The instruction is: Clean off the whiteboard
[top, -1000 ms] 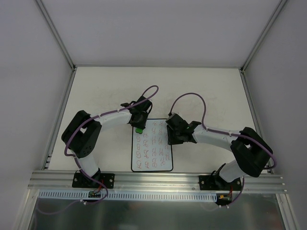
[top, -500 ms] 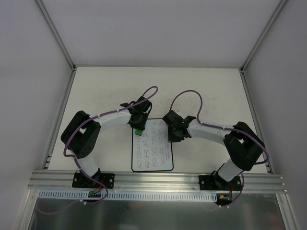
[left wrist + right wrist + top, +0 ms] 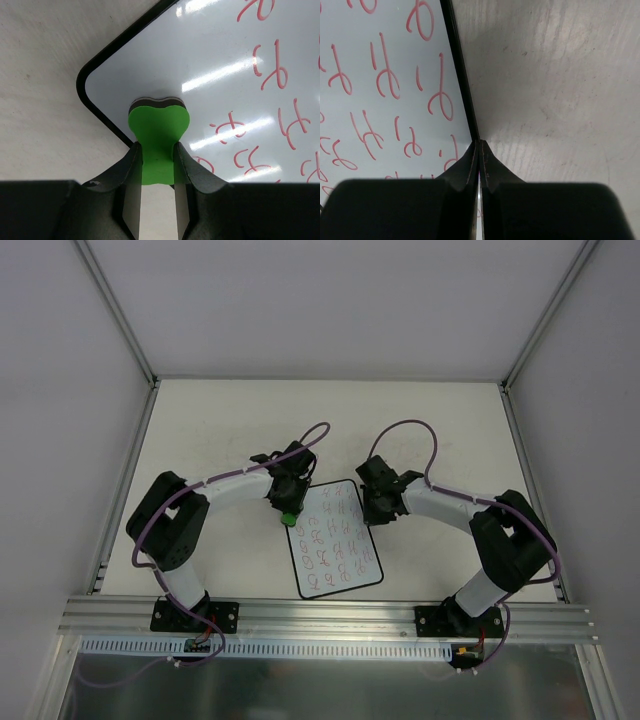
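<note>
The whiteboard lies skewed on the table, with rows of red scribbles. My left gripper is shut on the green eraser, which rests on the board's far left corner. In the left wrist view the eraser sits between the fingers, its dark felt on the white surface inside the black border. My right gripper is shut, with its tips at the board's right edge near the far corner. In the right wrist view its tips touch the black border of the whiteboard.
The cream tabletop has scratch marks and is enclosed by white walls. An aluminium rail runs along the near edge. Purple cables loop above both wrists.
The whiteboard has turned, its near end swinging to the right. My right gripper has moved a little to the right, still at the board's right edge. The left gripper stayed on the eraser.
</note>
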{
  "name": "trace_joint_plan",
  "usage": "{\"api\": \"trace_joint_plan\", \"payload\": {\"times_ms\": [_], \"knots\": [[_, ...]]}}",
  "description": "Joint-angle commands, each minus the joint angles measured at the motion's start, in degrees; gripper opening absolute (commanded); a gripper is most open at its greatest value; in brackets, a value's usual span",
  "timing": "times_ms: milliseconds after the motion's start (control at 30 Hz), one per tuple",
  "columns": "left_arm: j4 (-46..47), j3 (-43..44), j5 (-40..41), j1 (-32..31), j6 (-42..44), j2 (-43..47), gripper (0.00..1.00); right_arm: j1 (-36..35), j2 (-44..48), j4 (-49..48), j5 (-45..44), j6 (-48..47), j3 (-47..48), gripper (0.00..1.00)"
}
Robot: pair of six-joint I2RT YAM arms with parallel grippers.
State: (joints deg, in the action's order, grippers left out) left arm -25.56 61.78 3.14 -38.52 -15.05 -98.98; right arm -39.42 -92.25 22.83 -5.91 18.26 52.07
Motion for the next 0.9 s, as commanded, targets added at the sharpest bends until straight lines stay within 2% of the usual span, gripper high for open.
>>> {"api": "trace_joint_plan", "payload": {"times_ms": [0,233,367,600,867], "knots": [[-2.83,1.68,-1.38,0.38,3.27,-1.04,0.0,0.4,-1.27,2.92,-1.38,-3.41,-1.1,0.0],[-2.74,-1.04,-2.43,-3.66,-0.41,-0.43,0.0,0.4,-1.27,1.79,-0.42,-3.06,-1.62,0.0],[-2.74,-2.54,-2.17,-9.62,-0.86,-0.34,0.0,0.48,-1.97,1.52,0.37,-2.97,-1.71,0.0],[-2.74,-7.8,-2.96,-15.43,-5.16,0.71,0.0,1.01,-0.83,0.9,0.64,-2.53,-2.94,0.0],[-3.09,-9.75,0.37,-15.09,-9.29,6.69,0.0,1.1,-1.36,0.64,1.25,-2.27,-2.94,0.0]]}}
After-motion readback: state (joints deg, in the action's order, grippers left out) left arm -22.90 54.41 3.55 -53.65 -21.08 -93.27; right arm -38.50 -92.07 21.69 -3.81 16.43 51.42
